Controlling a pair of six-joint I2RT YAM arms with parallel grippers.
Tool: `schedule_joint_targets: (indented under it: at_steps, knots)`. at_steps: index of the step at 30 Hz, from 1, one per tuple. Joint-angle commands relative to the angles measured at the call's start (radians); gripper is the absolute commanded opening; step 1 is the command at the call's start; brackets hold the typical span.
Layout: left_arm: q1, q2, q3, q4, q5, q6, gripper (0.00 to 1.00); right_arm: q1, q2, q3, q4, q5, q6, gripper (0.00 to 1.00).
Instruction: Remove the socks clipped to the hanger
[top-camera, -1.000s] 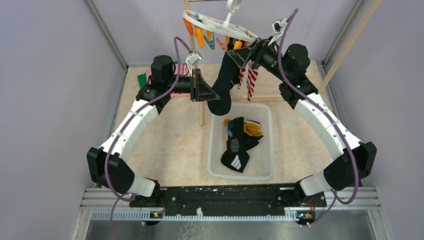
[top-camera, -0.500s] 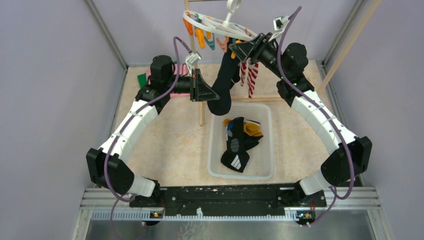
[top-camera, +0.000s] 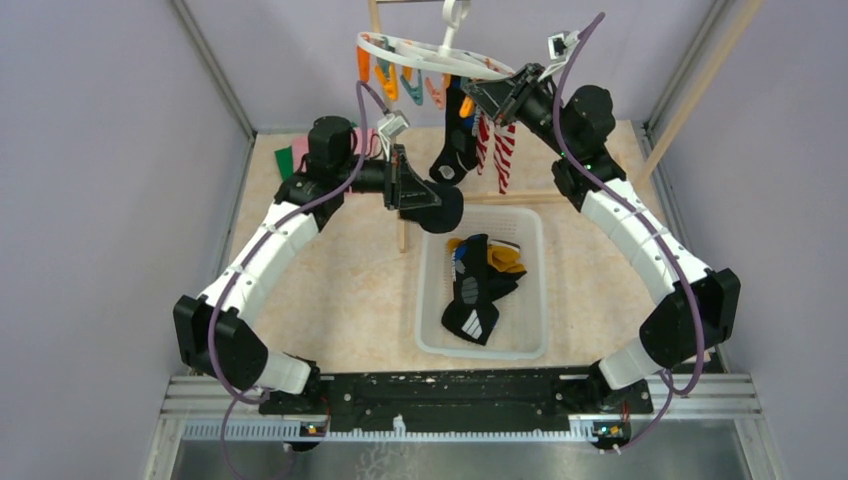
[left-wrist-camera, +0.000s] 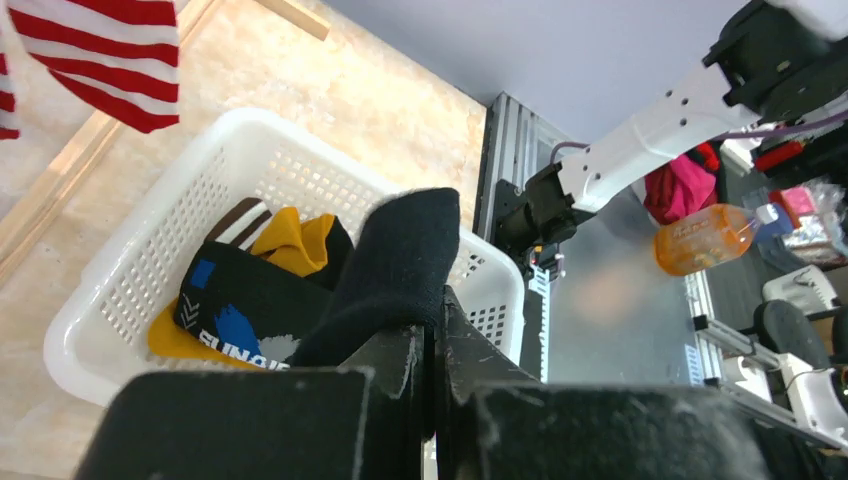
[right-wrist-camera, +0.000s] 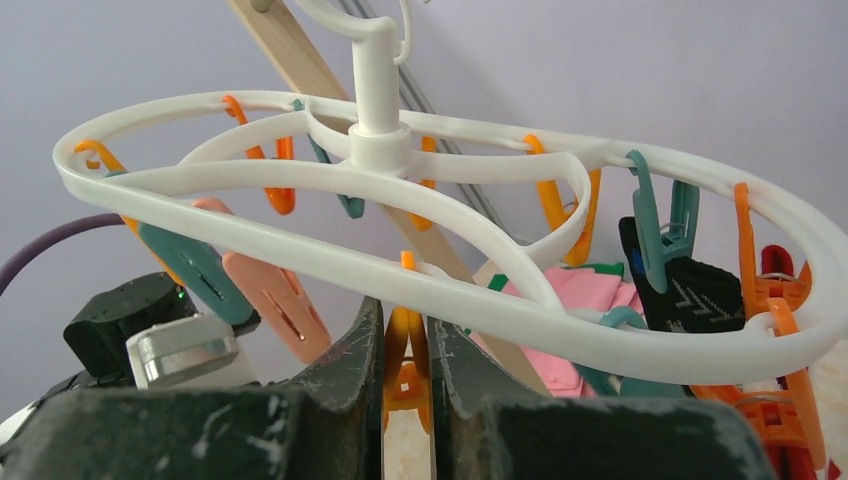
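Socks (top-camera: 478, 290) lie in a basket (top-camera: 430, 300) in the top view. Behind it, a black sock (top-camera: 456, 150) hangs from the hanger (top-camera: 447, 44) beside a striped sock (top-camera: 500, 150). The left gripper (top-camera: 428, 198) pinches another black sock, and the right gripper (top-camera: 476, 90) is at the hanger's rim. In the left wrist view, the fingers are pressed together on that other black sock, above the basket. In the right wrist view, the fingers squeeze an orange peg (right-wrist-camera: 405, 375) under the hanger's white ring.
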Motion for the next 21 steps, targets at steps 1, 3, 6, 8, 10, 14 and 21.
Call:
schedule_joint_targets:
  at_steps: [1, 3, 6, 8, 10, 14, 21]
  knots:
    - [-0.052, -0.002, -0.015, -0.043, -0.032, 0.099, 0.0, -0.007, -0.006, 0.053, 0.027, -0.029, -0.022, 0.0]
    - [-0.096, 0.01, -0.019, -0.08, -0.05, 0.143, 0.0, -0.007, -0.007, 0.05, 0.021, -0.029, -0.024, 0.0]
    - [-0.174, 0.028, -0.047, -0.146, -0.094, 0.248, 0.0, -0.007, -0.011, 0.046, 0.008, -0.029, -0.032, 0.0]
    - [-0.235, 0.046, -0.057, -0.244, -0.171, 0.42, 0.0, -0.007, -0.012, 0.043, -0.007, -0.033, -0.033, 0.05]
    - [-0.284, 0.064, -0.073, -0.323, -0.273, 0.567, 0.0, -0.006, -0.017, 0.04, -0.028, -0.033, -0.034, 0.09]
    - [-0.313, 0.094, -0.1, -0.389, -0.352, 0.677, 0.09, -0.006, -0.053, 0.005, -0.072, -0.022, -0.072, 0.24]
    - [-0.355, 0.116, -0.086, -0.409, -0.448, 0.738, 0.45, -0.007, -0.148, -0.132, -0.14, 0.027, -0.144, 0.99]
